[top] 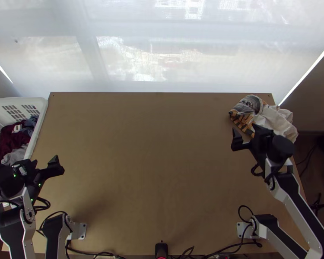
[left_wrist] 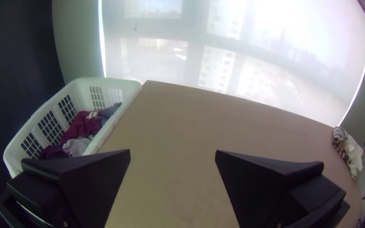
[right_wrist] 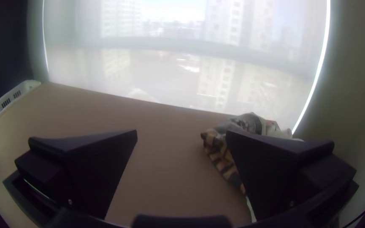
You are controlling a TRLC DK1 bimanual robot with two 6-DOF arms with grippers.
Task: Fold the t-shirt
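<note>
Wide black fingers (right_wrist: 98, 162) stand spread at the front of my right wrist view, with nothing pinched between them; my right claw (right_wrist: 182, 131) is open and near the bundled cloth (top: 268, 116) at the worktop's far right corner. My left claw (left_wrist: 173, 150) is open and unloaded too, out by the left side of the worktop (top: 153, 151). Beyond the right claw, that bundle shows an orange-and-black patterned part, a grey printed part and a pale part that seems to reach past the side edge; it lies crumpled, with no neat fold I can make out. Next to my left claw is the white basket (top: 40, 116), holding a maroon garment (left_wrist: 81, 126) and a grey one (left_wrist: 77, 145), both loosely heaped. Which of these is the t-shirt I cannot say for sure: it may be the corner bundle, or one of the pieces in the basket. Either way, I see no finished fold. If the bundle is my shirt, I judge the work barely begun, with gripping, spreading, folding and squaring all left; if it is a piece set aside, I must first lift the shirt from the basket.
</note>
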